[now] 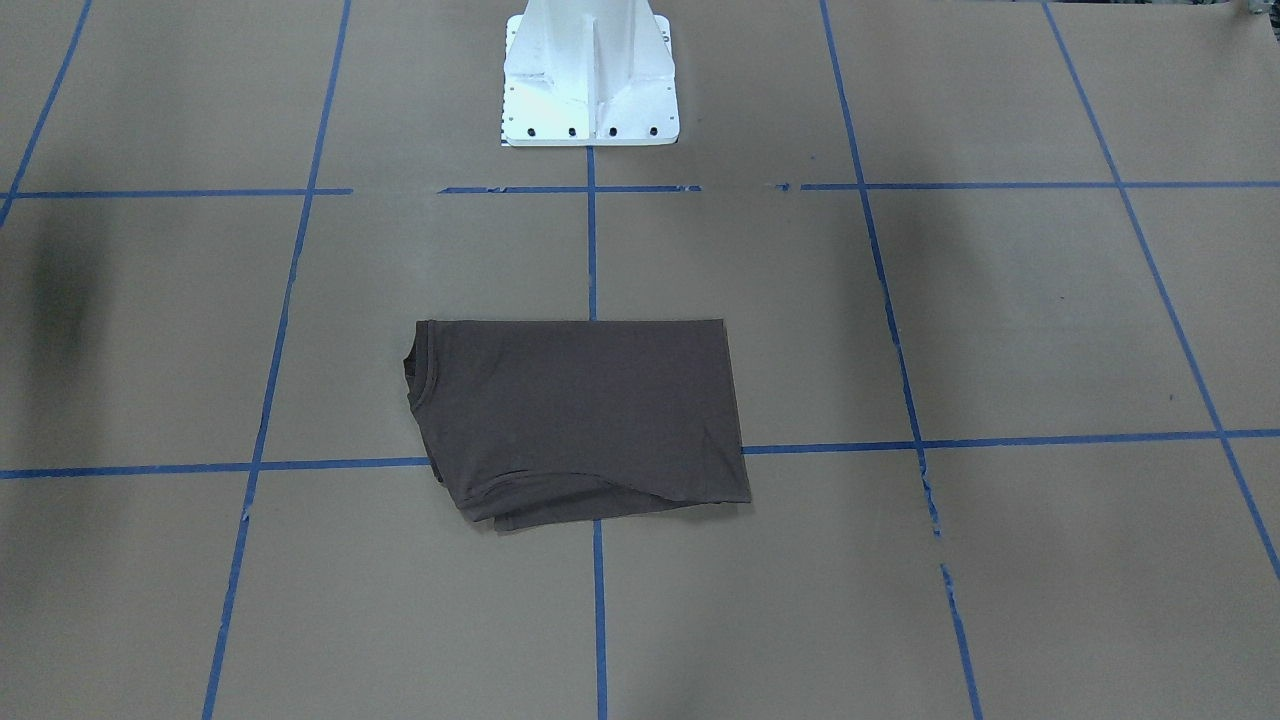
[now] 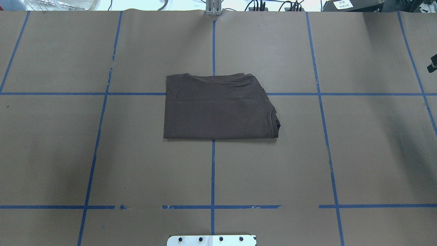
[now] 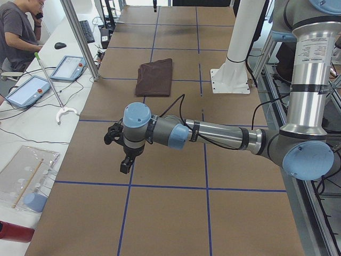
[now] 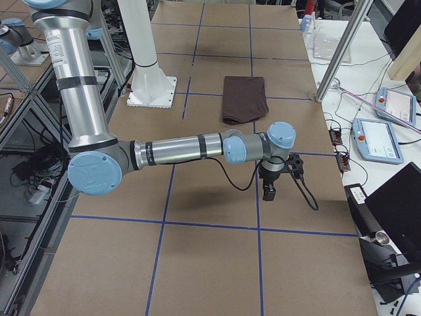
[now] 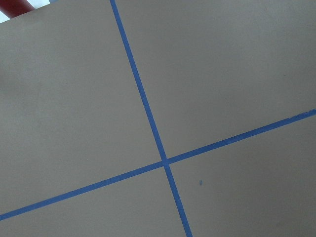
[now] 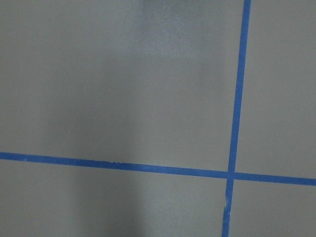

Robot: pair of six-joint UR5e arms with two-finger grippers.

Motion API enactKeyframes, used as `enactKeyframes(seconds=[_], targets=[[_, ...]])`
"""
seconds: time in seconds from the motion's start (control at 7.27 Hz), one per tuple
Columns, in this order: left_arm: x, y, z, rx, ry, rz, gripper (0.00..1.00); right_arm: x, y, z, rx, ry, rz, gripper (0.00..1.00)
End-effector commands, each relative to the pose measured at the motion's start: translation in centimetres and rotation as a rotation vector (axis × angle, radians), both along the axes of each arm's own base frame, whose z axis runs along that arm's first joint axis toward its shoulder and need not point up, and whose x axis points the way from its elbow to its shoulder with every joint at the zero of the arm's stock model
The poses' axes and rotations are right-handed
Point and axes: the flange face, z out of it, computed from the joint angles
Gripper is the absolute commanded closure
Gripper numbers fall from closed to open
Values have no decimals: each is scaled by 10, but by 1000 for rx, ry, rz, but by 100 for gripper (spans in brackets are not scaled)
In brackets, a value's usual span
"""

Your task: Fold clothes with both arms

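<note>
Dark brown and flat, the T-shirt [image 1: 580,415] lies folded into a rough rectangle near the middle of the counter [image 1: 1000,300]. In the front-facing view it lies over a crossing of blue tape lines [image 1: 1000,440], in front of the white pedestal [image 1: 590,75]. Its ribbed collar [image 1: 420,375] curves along that view's left edge. Stacked fabric layers show along the near edge, while the far edge is straight.

From overhead, the T-shirt [image 2: 218,109] has its collar toward the robot's right, and the uneven layered edge lies on the far side.

In the exterior left view, the left arm [image 3: 213,133] reaches high over bare brown paper. The left claw [image 3: 126,166] points down, well apart from the T-shirt farther along the counter. I cannot tell whether its fingers are spread or pressed together. A person sits at the side desk.

In the exterior right view, the right arm [image 4: 177,150] is stretched out likewise. The right claw [image 4: 270,192] hangs over bare paper, well apart from the T-shirt, and I cannot tell its state either.

Each wrist view shows brown paper and crossing tape.
</note>
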Motion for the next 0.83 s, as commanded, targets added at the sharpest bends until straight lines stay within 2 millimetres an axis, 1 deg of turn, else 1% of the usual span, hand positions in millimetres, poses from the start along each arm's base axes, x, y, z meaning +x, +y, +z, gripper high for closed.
enactKeyframes(seconds=[0.0, 0.28, 0.69], targets=[[0, -2, -3, 6, 0, 1, 0, 0, 0, -1, 1, -2, 0, 0], [0, -2, -3, 6, 2, 1, 0, 0, 0, -1, 7, -3, 0, 0], [0, -5, -8, 17, 5, 2, 0, 0, -1, 2, 9, -3, -2, 0]])
